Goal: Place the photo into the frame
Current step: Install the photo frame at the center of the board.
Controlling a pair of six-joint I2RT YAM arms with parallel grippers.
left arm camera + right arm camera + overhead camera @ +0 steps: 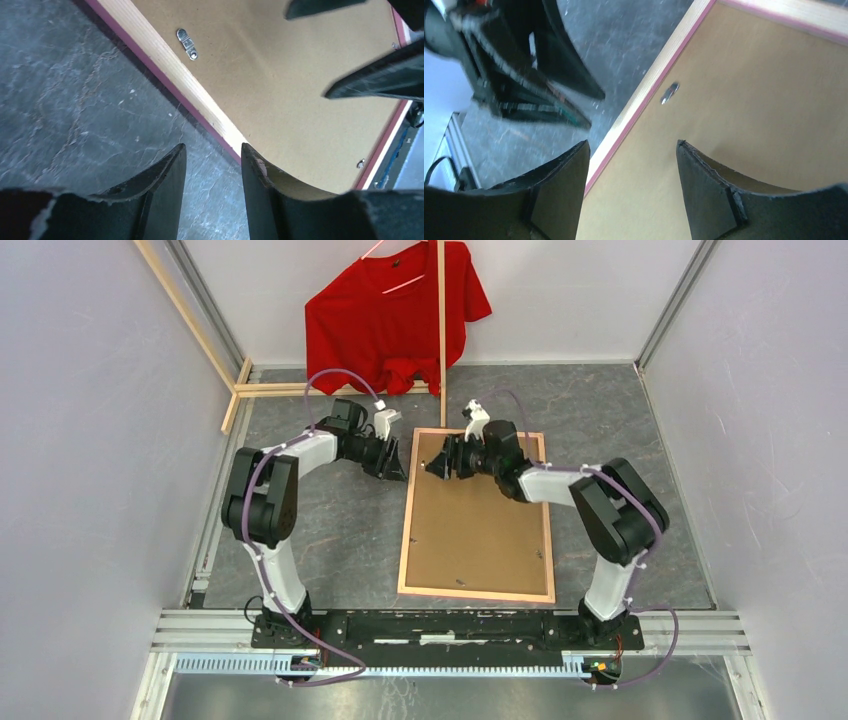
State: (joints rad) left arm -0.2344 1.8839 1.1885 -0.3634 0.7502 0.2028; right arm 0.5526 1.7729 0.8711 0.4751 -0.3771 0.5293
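Grey marbled tabletop [330, 530] is carrying the frame [475, 594], which is lying face down, showing a pale wood rim with a thin pink edge around the brown backing board [480, 530]. The left gripper [398, 472] is hovering just beside the frame's far left corner, jaws partly parted and gripping nothing. The right gripper [432, 466] is hanging over that corner, jaws spread wide and empty. The wrist views are revealing a small metal clip [188, 43] near the rim. Only the overhead view is showing a red shirt [395, 315] beyond the frame's far end.
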